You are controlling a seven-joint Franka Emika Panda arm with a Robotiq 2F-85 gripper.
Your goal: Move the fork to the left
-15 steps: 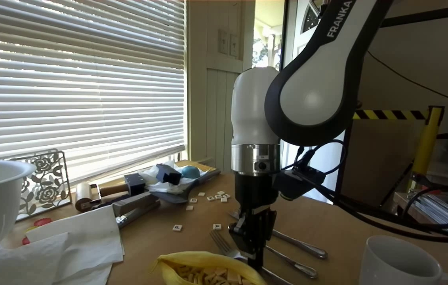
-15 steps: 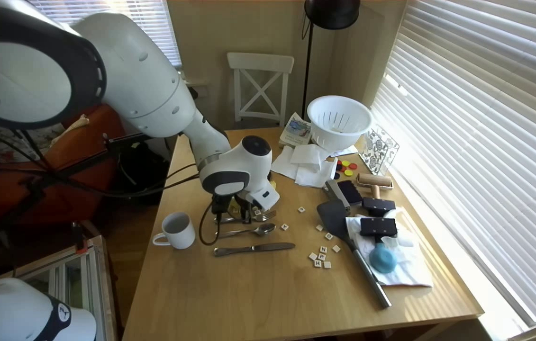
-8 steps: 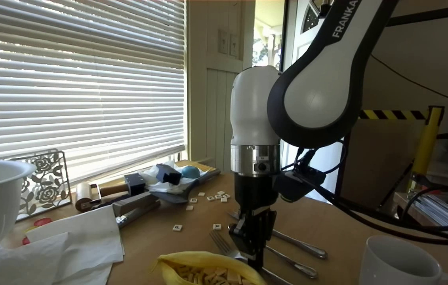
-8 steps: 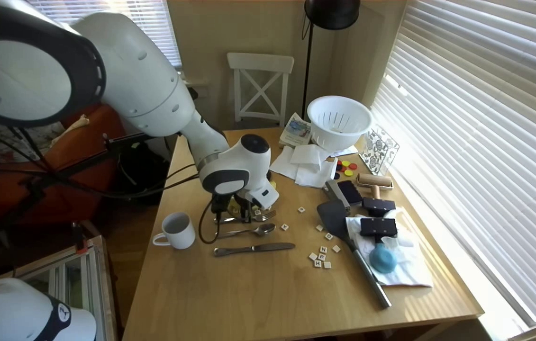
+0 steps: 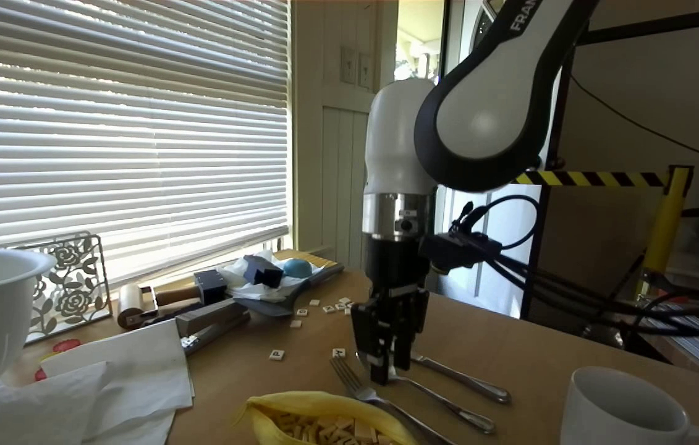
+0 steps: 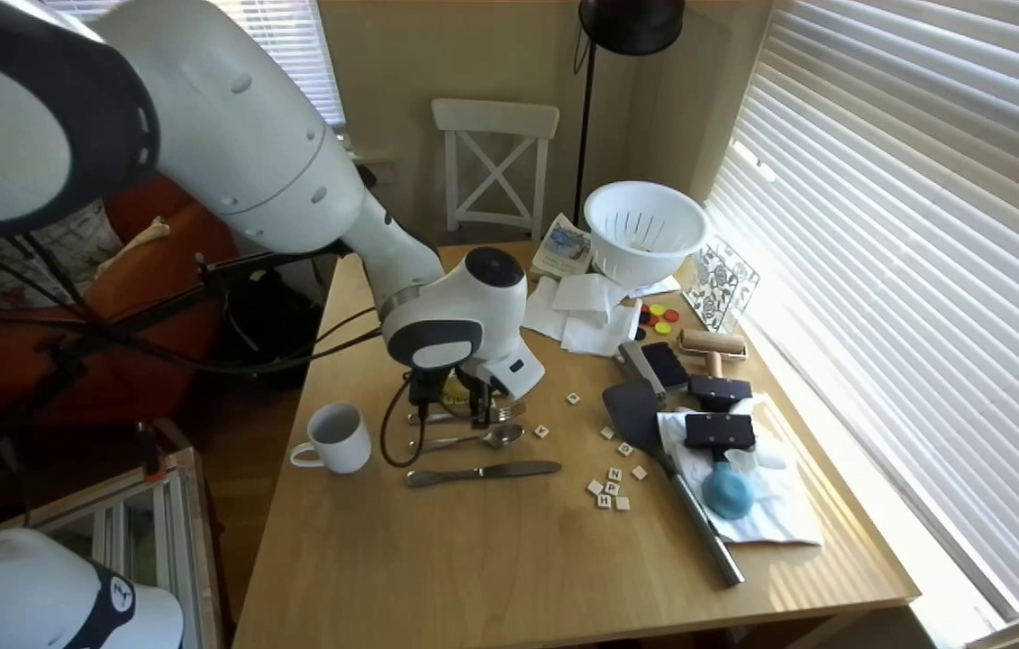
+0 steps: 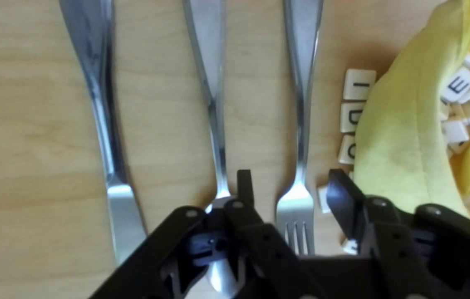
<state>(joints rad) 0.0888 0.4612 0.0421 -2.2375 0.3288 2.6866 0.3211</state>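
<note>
The silver fork (image 7: 297,203) lies flat on the wooden table, its tines toward the gripper base in the wrist view. It also shows in both exterior views (image 5: 366,394) (image 6: 509,412), partly behind the gripper in the latter. My gripper (image 7: 291,178) is open and empty, with the fork's neck and head between its fingers in the wrist view. In an exterior view the gripper (image 5: 390,371) hangs above the table, apart from the fork. A spoon (image 7: 217,124) lies beside the fork, its bowl partly hidden by the left finger. A knife (image 7: 112,137) lies beyond the spoon.
A yellow banana-shaped pouch (image 7: 401,124) full of letter tiles lies close beside the fork, with loose tiles (image 7: 358,84) along it. A white mug (image 6: 340,439) stands near the cutlery handles. A spatula (image 6: 635,415), napkins (image 6: 599,333) and a white colander (image 6: 644,230) are farther off.
My gripper has risen off the fork within the last half second, and its fingers look wider apart. The fork has stayed on the table, at most slightly shifted.
</note>
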